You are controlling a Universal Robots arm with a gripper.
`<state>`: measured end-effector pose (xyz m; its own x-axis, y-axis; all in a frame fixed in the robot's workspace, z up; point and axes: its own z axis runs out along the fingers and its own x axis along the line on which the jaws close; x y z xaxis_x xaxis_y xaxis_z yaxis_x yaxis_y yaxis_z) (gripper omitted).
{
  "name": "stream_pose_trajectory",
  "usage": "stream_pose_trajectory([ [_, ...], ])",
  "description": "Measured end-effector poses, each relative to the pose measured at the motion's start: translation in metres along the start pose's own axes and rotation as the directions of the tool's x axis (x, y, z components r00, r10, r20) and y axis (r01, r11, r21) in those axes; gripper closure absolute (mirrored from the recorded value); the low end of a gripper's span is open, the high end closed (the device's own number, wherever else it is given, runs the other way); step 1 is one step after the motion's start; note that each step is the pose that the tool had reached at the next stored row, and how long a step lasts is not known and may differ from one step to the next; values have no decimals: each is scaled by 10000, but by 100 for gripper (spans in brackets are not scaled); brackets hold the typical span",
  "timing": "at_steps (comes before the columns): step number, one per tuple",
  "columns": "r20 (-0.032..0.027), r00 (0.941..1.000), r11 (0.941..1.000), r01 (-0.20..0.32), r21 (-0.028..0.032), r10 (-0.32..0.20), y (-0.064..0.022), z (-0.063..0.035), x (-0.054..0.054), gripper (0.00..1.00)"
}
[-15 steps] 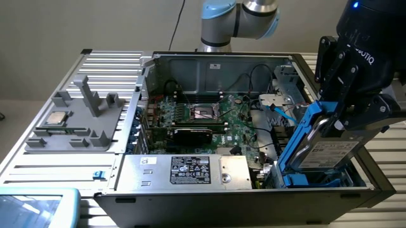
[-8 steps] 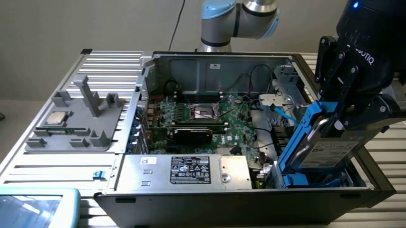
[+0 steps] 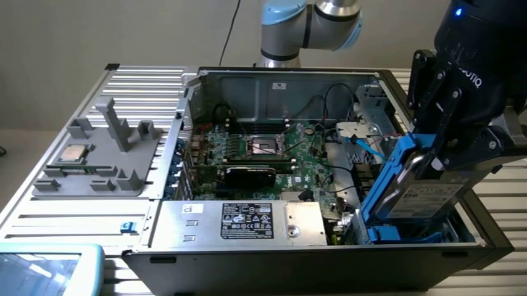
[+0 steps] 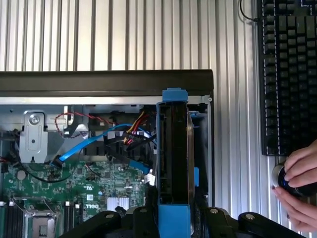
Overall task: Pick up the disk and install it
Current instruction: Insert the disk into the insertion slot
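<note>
— Where is your disk [image 3: 420,194]?
— At four o'clock in the exterior view, tilted, with its lower end down in that corner of the computer case [image 3: 272,271].
— And your gripper [image 3: 448,157]?
— Its jaws are clamped on the disk's upper end, across the blue rails.

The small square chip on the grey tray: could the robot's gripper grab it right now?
Probably not: the gripper has its fingers clamped on the disk, though nothing covers the chip.

Exterior view angled down over computer case [image 3: 288,271], wrist view close, straight down on it
</note>
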<state>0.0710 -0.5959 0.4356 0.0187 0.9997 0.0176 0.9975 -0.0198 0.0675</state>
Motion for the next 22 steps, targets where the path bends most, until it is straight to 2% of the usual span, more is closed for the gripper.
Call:
stream_pose_trajectory([
  [1, -18, 10000, 10000, 0, 1, 0, 0, 10, 0, 63],
  [3, -92, 10000, 10000, -6, 1, 6, -4, 52, -2, 63],
  [6, -128, 9999, 10000, -8, 2, 8, -6, 93, -2, 63],
  [22, -167, 9999, 10000, -10, 3, 10, -24, 368, -6, 63],
])
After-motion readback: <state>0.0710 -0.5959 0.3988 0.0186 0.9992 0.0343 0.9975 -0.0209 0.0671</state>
